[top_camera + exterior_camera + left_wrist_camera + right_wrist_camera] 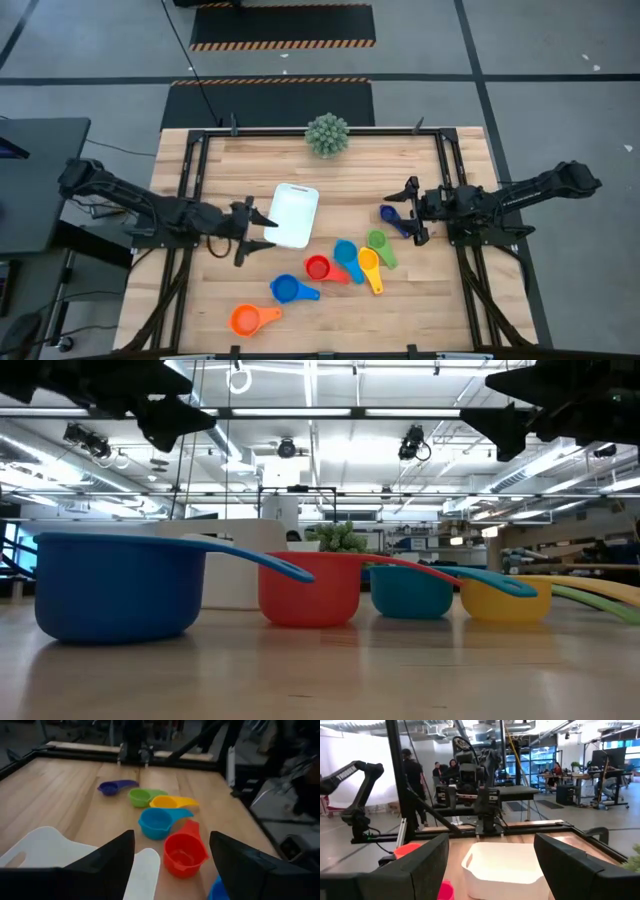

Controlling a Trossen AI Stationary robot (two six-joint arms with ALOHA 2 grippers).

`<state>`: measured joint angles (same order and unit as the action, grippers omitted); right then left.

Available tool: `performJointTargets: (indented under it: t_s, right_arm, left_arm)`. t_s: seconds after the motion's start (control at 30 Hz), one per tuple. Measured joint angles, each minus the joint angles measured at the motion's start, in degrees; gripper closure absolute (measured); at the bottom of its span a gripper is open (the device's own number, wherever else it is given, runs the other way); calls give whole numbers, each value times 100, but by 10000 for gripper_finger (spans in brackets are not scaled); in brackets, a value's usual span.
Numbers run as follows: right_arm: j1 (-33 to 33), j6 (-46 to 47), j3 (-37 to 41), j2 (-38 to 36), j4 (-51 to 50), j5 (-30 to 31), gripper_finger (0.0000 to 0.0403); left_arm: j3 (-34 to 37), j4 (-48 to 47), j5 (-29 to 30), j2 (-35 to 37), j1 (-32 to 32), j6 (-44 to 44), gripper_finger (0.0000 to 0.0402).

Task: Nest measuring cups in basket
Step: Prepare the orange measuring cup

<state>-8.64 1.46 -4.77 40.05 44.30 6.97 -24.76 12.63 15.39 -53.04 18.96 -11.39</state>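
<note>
Left fingers [262,230] spread, straddling basket [296,214] corner; basket wall sits below. Beyond it, red [318,267], teal [346,252], yellow [369,264], green [378,243] cups bunch together. Right fingers [412,212] spread; navy cup [391,215] just ahead, bare bench [340,180] beyond toward basket.

Seven coloured measuring cups [345,265] lie scattered on the table beside the empty white basket [294,214].
</note>
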Motion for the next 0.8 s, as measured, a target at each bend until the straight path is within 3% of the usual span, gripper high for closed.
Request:
performJointTargets:
  t_s: [0.37, 0.8]
  right_arm:
    - [-765, -43, -81, 695, 373, 516, 104]
    - [-1048, -407, -1343, 1547, -487, 714, 104]
  left_arm:
    - [-1608, -1261, 521, -1636, 580, -505, 143]
    - [-3252, -2492, 798, -3215, 1153, -1145, 143]
